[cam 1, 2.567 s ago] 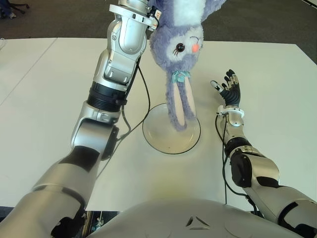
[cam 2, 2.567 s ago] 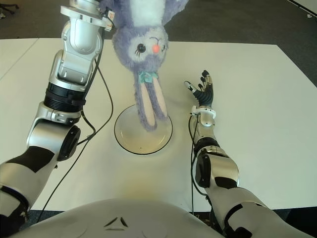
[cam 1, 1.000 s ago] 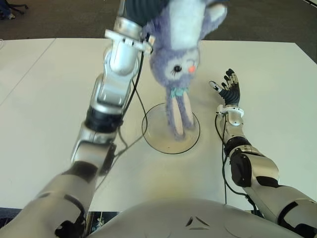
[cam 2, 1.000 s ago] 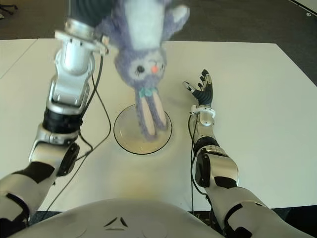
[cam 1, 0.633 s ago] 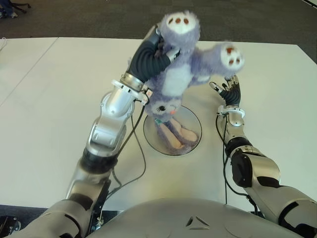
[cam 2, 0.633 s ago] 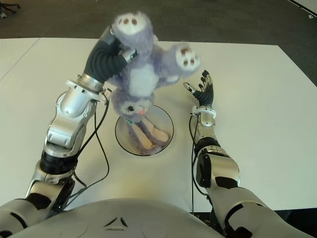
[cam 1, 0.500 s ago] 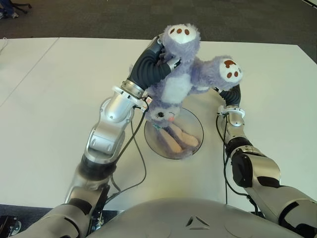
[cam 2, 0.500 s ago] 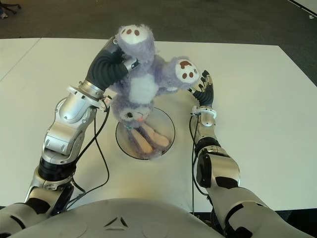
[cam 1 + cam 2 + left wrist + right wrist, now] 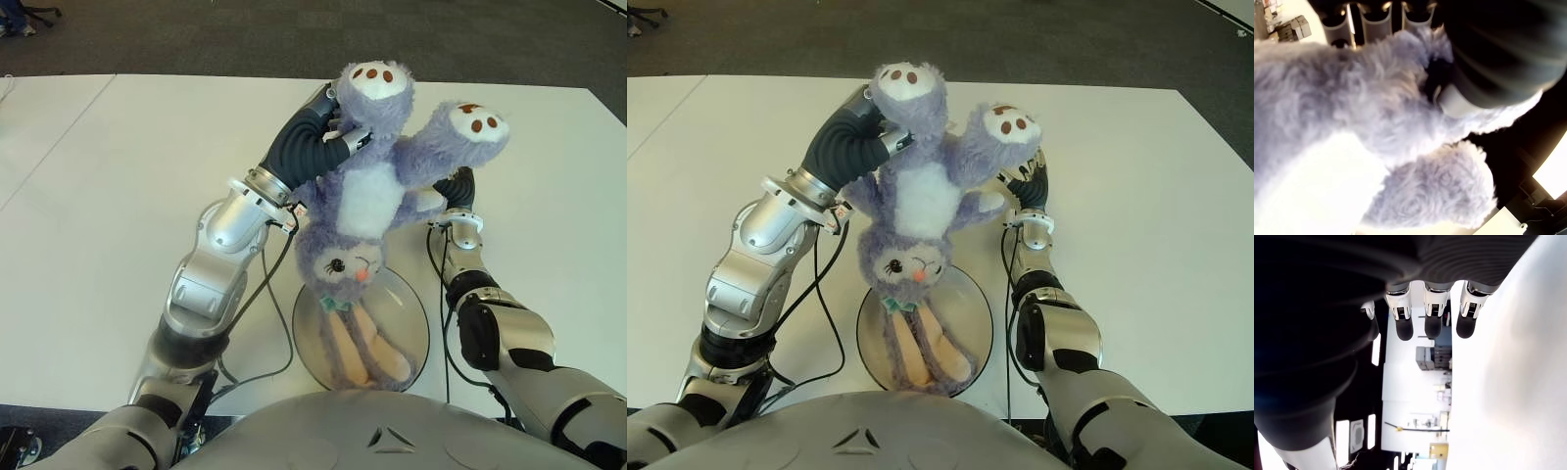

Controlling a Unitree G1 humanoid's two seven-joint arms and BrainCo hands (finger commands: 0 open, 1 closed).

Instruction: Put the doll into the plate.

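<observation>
A purple plush rabbit doll (image 9: 362,211) hangs head down over the table, feet up. My left hand (image 9: 328,132) is shut on one of its legs, and the left wrist view shows the fingers (image 9: 1376,19) curled into the fur (image 9: 1342,107). The doll's long ears (image 9: 358,352) lie in the round glass plate (image 9: 416,323) near the table's front edge. My right hand (image 9: 458,186) shows just right of the doll, partly hidden behind its other foot; its fingers (image 9: 1432,316) are extended and hold nothing.
The white table (image 9: 88,196) stretches wide to the left and right of the plate. A black cable (image 9: 269,323) hangs from my left forearm down to the table beside the plate. Dark floor lies beyond the far edge.
My left arm has swung the doll down and toward me. Its ears now lie in the plate, which shows nearer the front edge. The right hand has stayed put.
</observation>
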